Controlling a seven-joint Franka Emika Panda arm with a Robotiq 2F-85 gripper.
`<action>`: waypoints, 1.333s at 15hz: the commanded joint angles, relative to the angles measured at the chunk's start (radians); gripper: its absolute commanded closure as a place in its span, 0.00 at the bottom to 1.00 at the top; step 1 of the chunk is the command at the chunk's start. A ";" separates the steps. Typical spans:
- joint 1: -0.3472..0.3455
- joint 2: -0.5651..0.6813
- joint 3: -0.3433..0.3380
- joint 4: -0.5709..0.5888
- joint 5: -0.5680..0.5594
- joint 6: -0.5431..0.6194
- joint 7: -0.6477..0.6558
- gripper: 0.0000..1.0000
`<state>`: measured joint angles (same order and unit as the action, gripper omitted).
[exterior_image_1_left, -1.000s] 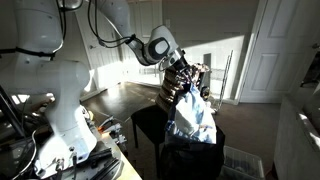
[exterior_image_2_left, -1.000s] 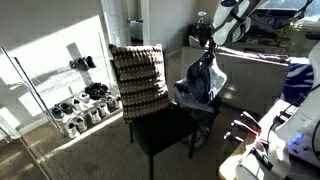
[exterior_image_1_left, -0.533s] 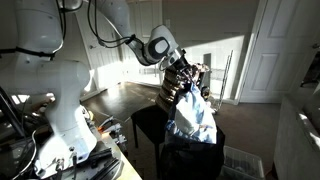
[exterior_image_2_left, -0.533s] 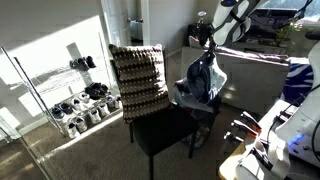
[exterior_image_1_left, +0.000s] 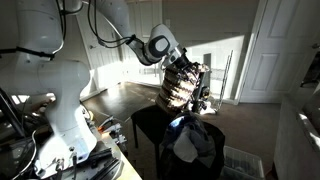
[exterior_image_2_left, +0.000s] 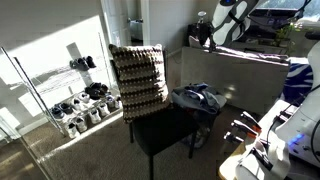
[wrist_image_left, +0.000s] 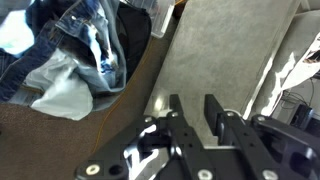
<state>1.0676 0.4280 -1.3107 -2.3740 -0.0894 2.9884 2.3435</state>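
Note:
A crumpled blue denim garment (exterior_image_2_left: 200, 98) lies in a heap in the black bin beside the chair; it also shows as a dark blue pile (exterior_image_1_left: 193, 140). In the wrist view the garment (wrist_image_left: 75, 50) fills the top left, below and to the side of my gripper (wrist_image_left: 192, 103). The jaws stand apart with only the grey couch showing between them. In both exterior views the gripper (exterior_image_1_left: 186, 68) (exterior_image_2_left: 211, 40) hangs in the air above the garment, apart from it. A brown-and-white patterned pillow (exterior_image_2_left: 138, 78) leans upright on the chair.
A wire shoe rack (exterior_image_2_left: 80, 100) stands by the wall beyond the chair. A grey-covered couch (exterior_image_2_left: 255, 72) is behind the gripper. A white door (exterior_image_1_left: 270, 50) and a white basket (exterior_image_1_left: 240, 160) are near the chair. My own base (exterior_image_1_left: 55, 110) stands close by.
The garment hung from the shut gripper above the black bin; the jaws have parted and the garment has dropped into the bin. The arm has hardly moved.

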 joint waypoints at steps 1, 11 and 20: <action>0.029 0.005 -0.024 -0.004 -0.009 -0.039 -0.003 0.39; -0.722 0.159 0.771 -0.002 0.180 -0.192 -0.321 0.00; -0.979 0.384 0.962 0.189 0.151 -0.219 -0.329 0.17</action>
<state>0.1166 0.7760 -0.3675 -2.2349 0.0426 2.7986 2.0495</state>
